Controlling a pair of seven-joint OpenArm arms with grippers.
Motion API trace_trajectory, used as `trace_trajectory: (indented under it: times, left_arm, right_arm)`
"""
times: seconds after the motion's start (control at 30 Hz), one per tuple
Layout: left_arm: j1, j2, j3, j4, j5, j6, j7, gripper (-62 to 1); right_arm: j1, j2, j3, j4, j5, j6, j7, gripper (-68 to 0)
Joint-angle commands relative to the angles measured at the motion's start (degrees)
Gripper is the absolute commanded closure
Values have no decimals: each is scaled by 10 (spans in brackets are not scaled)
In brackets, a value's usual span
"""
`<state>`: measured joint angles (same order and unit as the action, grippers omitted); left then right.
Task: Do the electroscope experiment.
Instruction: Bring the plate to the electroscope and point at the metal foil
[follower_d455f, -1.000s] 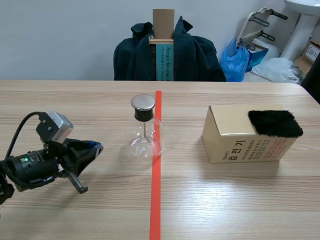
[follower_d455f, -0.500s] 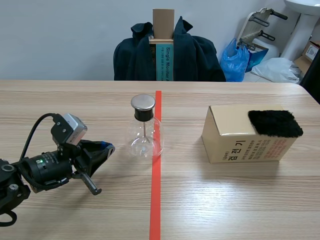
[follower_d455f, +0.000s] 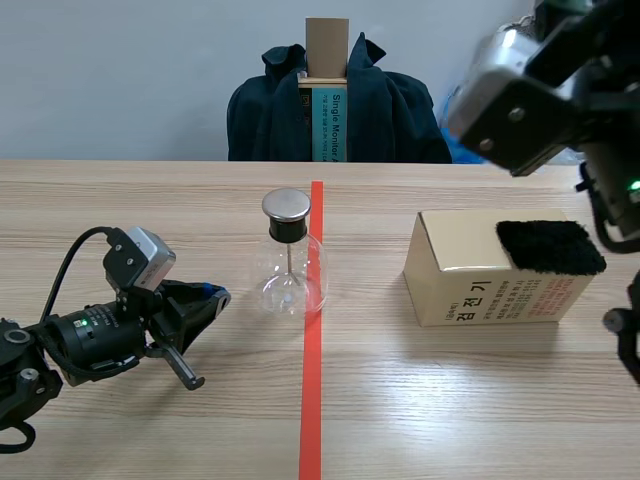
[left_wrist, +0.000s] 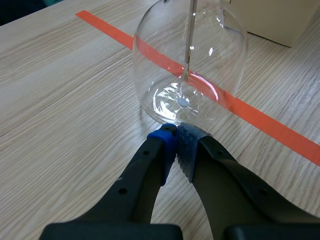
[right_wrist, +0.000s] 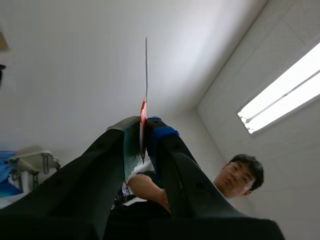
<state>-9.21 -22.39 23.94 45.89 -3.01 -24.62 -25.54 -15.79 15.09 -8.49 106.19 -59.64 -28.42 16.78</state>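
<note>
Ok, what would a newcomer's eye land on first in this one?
The glass electroscope flask standing mid-table at the orange-red tape line, with the shut left gripper right at its base. Then the right arm looming high at the right, the right gripper shut on a thin sheet, and the box topped with a black fur pad.

The wooden table (follower_d455f: 150, 200) carries a glass electroscope flask (follower_d455f: 289, 270) by the orange tape line (follower_d455f: 313, 400) and a cardboard box (follower_d455f: 480, 285).
</note>
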Motion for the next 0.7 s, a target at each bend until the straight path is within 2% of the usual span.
trace_trajectory:
  times: [0.0,0.17,0.37,0.53,0.67]
  left_arm:
    - [-5,-2,-1,14,-6,-1,-8,-28]
    - [-5,-2,-1,14,-6,-1,-5,-28]
    - [-5,-2,-1,14,-6,-1,-4,-28]
    - [-5,-2,-1,14,-6,-1,-4,-28]
    - [-4,-2,-1,14,-6,-1,-4,-28]
  right_arm:
    - [7,9,-10,1,-2,-11,0,-6]
    - [32,30,-96,-42,-10,-14,-36,-6]
    - [86,64,-202,-134,-19,-50,-95,-6]
    - [128,75,-265,-212,-19,-87,-129,-6]
    - [159,74,-307,-274,-19,-98,-147,-6]
